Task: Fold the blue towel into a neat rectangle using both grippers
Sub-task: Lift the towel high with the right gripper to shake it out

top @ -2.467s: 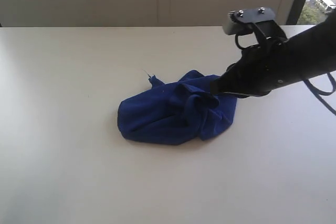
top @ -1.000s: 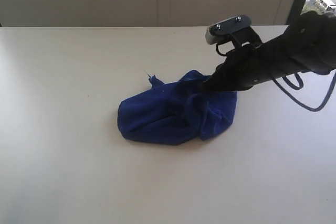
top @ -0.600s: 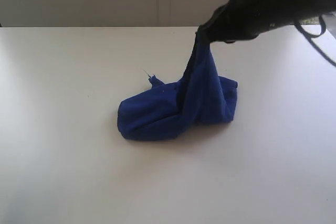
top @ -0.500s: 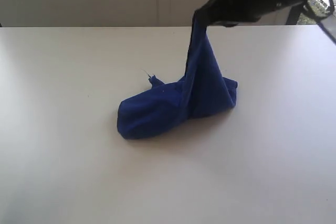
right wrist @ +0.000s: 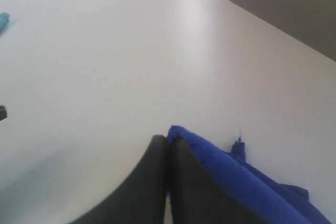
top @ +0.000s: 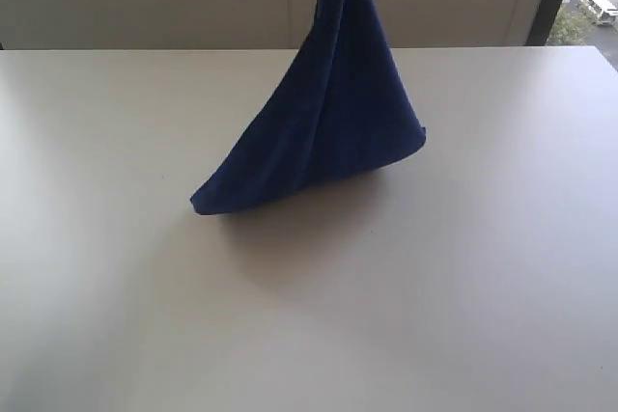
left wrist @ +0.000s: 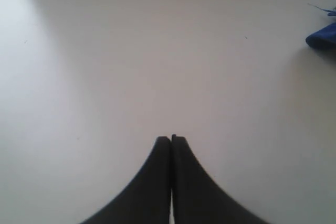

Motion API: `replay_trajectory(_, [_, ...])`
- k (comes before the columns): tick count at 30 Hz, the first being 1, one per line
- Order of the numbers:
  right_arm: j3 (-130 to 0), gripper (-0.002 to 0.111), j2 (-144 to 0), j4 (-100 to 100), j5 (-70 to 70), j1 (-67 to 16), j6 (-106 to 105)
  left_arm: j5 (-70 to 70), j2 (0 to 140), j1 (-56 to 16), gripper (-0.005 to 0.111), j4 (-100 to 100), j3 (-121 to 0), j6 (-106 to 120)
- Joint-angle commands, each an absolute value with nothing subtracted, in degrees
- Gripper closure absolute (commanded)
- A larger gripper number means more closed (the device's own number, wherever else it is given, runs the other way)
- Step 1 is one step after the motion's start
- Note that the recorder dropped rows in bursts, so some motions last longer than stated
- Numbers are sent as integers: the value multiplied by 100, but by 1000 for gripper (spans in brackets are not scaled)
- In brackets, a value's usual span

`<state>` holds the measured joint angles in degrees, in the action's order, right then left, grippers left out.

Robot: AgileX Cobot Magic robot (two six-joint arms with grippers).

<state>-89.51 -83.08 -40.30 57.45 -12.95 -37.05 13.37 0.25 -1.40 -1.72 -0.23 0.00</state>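
The blue towel (top: pixel 328 123) hangs as a tall, fuzzy cone over the smooth white table (top: pixel 483 287), with its lower folds resting near the table's middle. The right gripper (right wrist: pixel 168 148) has its matte black jaws pinched on a towel edge, apparently a corner. The left gripper (left wrist: pixel 171 141) is closed and empty above bare tabletop.

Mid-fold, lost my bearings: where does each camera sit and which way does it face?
Exterior: off the arms, looking down across the table at the blue towel, stretched up past the frame's top; no arm shows.
Left wrist: on the left arm, looking along the shut left gripper over the table; towel corner at the edge.
Right wrist: on the right arm, looking along the right gripper, shut on the towel.
Shared: all three show towel and table.
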Motion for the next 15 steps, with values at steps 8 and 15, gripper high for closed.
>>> replay_trajectory(8, [-8791,108,-8371,-2192,6996,-1531,-2984,1327,0,-132,107,-169,0,0])
replay_trajectory(15, [-8106,108,-8654,-103,6996,-1531,-1805,1327,0,-132,107,-169,0,0])
